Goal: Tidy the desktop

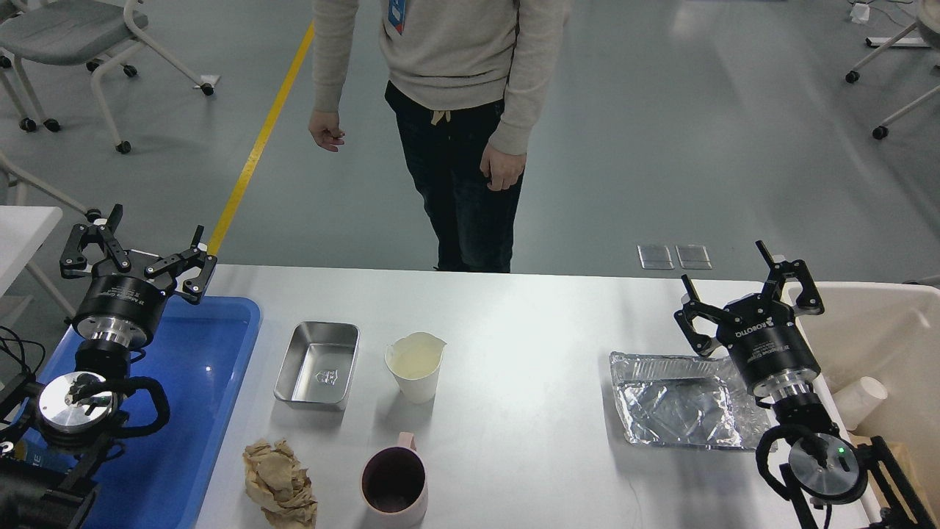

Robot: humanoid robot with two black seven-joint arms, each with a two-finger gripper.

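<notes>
Both end effectors, left (138,250) and right (749,283), hung released, holding nothing. Tidying looked unstarted. Crumpled paper (280,483) left of the pink mug (394,485) on the worktop (529,323) seemed a likely first pick.

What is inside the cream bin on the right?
One white paper cup lies on its side in the bin, near its left wall. The right gripper and its arm hide the bin's near-left part; the rest runs out of view.
</notes>
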